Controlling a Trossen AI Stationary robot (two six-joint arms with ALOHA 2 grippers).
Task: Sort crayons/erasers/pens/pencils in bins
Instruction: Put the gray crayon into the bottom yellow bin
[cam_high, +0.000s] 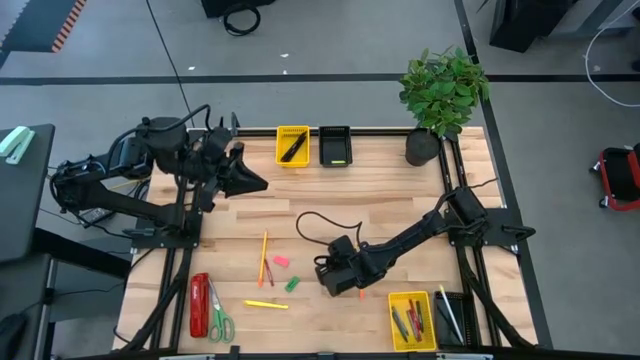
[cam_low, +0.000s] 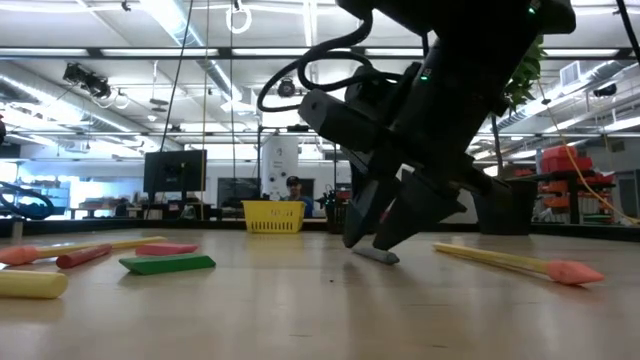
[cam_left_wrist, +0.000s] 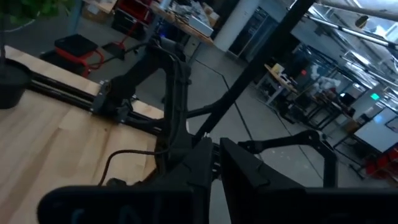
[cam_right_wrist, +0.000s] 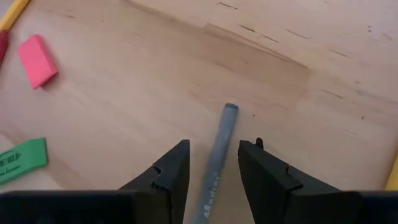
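Bare wood around grey crayon (pink eraser, green eraser well aside)

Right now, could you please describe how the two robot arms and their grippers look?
Both arms are dark, nearly black, with jointed segments. The right arm has a black cable looping from its wrist over the table. The right gripper has two angular, wedge-shaped black fingers. The left gripper tapers to a dark point, and cables trail along the left arm.

1. Grey crayon lies flat on the table between the right gripper's open jaws.
2. Pink eraser and green eraser lie flat, well apart from that crayon.
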